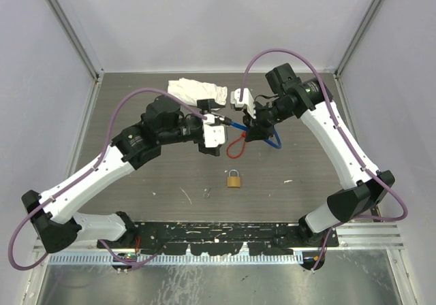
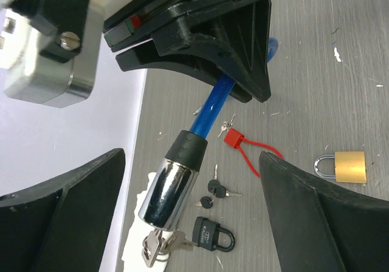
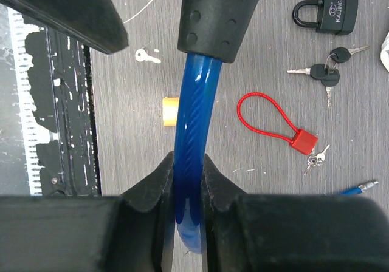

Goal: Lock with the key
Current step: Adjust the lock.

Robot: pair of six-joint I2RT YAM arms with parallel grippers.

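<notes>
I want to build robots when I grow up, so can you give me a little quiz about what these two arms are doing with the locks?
1. True or false: the right gripper is shut on the blue plastic-coated cable.
2. Fill in the gap: the left gripper, close to the shiny chrome lock cylinder, is ____.
3. Pick one. The small brass padlock is:
A) lying free on the grey table
B) held in the right gripper
C) held in the left gripper

Key: 1 true; 2 open; 3 A.
</notes>
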